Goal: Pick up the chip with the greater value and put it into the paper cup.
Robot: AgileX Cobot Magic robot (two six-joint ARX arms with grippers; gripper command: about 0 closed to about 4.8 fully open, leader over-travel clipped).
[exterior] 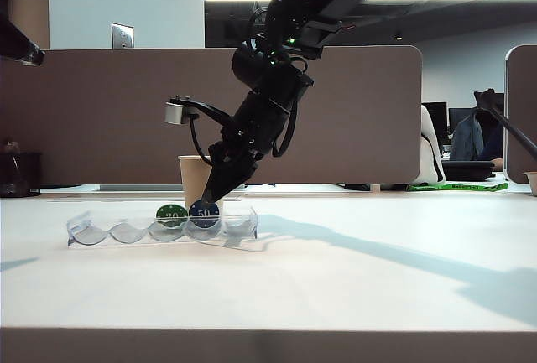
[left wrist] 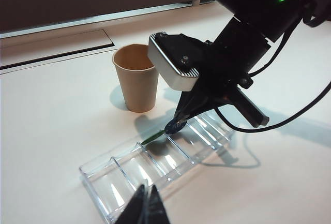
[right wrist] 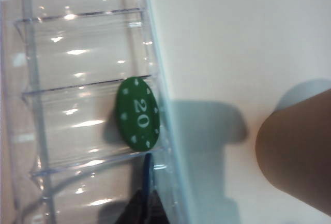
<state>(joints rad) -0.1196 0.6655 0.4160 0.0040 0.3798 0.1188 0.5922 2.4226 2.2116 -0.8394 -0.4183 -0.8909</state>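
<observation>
Pinching the half-hidden blue chip (exterior: 204,210), right gripper (exterior: 210,198); left gripper (left wrist: 146,203) closed, cropped.

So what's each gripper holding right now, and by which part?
Right gripper pinches the dark-blue round "50" chip by its upper edge. Left gripper holds nothing.

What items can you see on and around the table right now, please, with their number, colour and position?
blue "50" chip: one, dark blue, standing in the tray, pinched by the right tool.
green "20" chip: one, green, in the neighbouring tray slot.
chip tray: one, clear plastic, on the table.
paper cup: one, tan, upright behind the tray.
table: one, white.
right tool: black, shut on the blue chip's edge.
left tool: black, shut, hovering off to the side of the tray.
</observation>
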